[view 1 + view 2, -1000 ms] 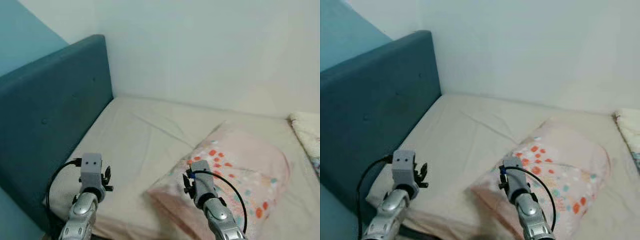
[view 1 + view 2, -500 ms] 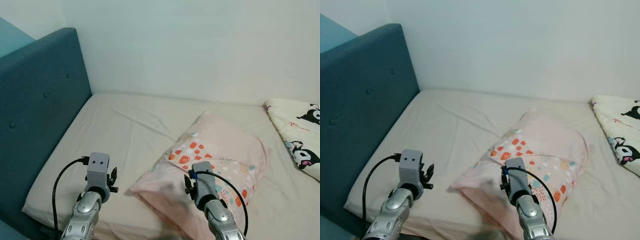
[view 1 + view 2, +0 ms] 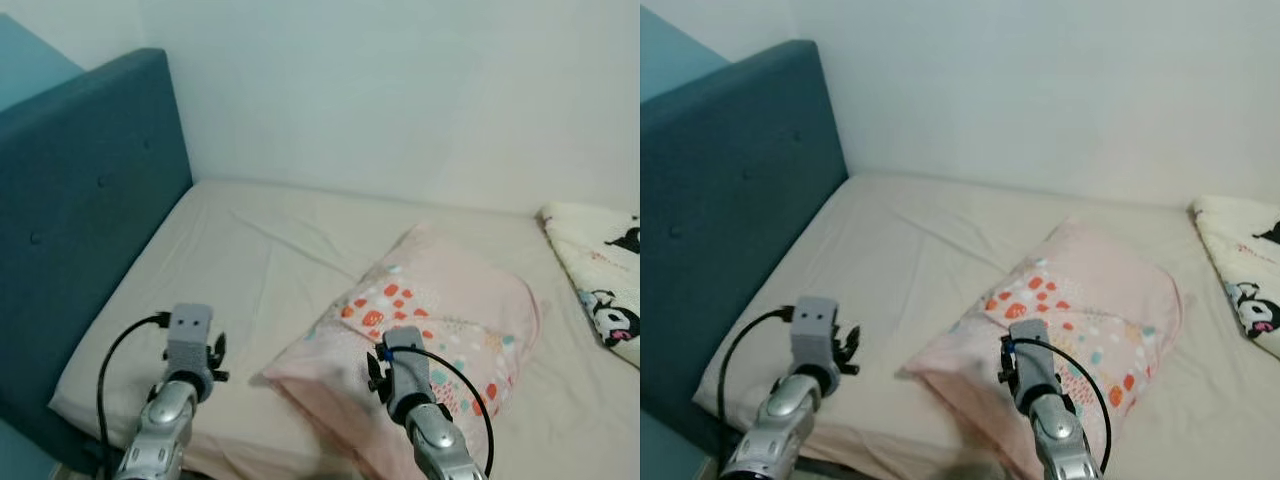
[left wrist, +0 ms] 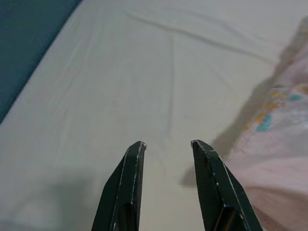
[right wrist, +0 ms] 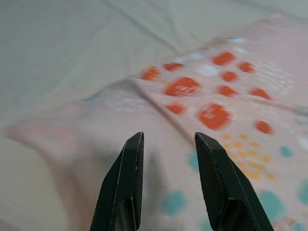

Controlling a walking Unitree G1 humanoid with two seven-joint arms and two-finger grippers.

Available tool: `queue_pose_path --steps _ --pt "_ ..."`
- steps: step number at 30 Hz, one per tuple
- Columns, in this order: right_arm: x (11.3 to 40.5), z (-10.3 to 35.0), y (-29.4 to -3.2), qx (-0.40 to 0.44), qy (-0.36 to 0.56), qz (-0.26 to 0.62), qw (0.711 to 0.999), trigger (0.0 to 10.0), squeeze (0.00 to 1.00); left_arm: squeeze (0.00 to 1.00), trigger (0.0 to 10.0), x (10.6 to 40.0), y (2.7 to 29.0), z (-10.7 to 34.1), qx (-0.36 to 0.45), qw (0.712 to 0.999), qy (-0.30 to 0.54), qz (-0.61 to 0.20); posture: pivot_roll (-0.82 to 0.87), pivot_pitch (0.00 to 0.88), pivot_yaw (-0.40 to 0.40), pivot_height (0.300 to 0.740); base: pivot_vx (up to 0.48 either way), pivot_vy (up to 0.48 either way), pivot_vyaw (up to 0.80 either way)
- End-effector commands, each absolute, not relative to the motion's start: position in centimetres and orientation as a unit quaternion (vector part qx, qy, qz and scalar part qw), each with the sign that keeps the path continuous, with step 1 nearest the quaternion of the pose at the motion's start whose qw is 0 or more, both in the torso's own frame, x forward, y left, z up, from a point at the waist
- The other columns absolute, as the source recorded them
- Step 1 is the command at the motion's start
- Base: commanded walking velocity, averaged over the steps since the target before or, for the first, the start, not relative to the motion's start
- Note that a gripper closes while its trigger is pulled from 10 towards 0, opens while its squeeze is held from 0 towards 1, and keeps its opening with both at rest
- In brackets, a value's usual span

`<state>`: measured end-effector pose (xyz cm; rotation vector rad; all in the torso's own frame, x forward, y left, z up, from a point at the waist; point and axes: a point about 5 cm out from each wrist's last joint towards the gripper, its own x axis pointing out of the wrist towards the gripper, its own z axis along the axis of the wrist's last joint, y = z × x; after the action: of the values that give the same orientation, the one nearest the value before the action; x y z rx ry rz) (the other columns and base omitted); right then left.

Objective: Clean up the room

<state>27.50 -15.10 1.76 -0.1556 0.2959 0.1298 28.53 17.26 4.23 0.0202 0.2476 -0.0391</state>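
Note:
A pink pillow (image 3: 430, 320) with orange, white and teal spots lies askew on the cream bed sheet (image 3: 250, 270). My right gripper (image 5: 166, 139) hovers well above the pillow, fingers open with nothing between them. My left gripper (image 4: 167, 144) is open over bare sheet, to the left of the pillow's edge (image 4: 284, 144). Both silver arms rise from the bottom of the head views, the left arm (image 3: 185, 360) beside the pillow and the right arm (image 3: 405, 375) in front of it.
A teal padded headboard (image 3: 80, 200) runs along the bed's left side. A white wall (image 3: 400, 90) stands behind the bed. A cream blanket with black cartoon figures (image 3: 600, 290) lies at the right edge.
The camera has swung, first toward the right and then slightly back left, so the blanket came into view. Both grippers stay open in about the same pose.

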Motion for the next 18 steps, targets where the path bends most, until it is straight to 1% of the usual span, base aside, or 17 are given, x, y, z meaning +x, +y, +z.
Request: queue_pose_path --steps 1,8,18 --pt "27.40 1.67 -15.41 -0.077 0.152 0.053 0.984 10.0 0.00 0.00 10.0 28.52 17.02 4.14 0.002 0.992 0.127 -0.022 0.01 0.010 -0.036 0.738 0.000 0.000 0.00" --pt "27.81 2.29 -15.57 -0.077 0.141 0.045 0.986 10.0 0.00 0.00 10.0 28.64 17.46 4.29 -0.004 0.992 0.124 -0.012 0.01 0.015 -0.048 0.738 0.000 0.000 0.00" --pt "27.73 2.35 -15.68 -0.086 0.140 0.045 0.985 10.0 0.00 0.00 10.0 28.27 17.34 4.04 -0.003 0.992 0.123 -0.008 0.00 0.021 -0.055 0.738 0.000 0.000 0.00"
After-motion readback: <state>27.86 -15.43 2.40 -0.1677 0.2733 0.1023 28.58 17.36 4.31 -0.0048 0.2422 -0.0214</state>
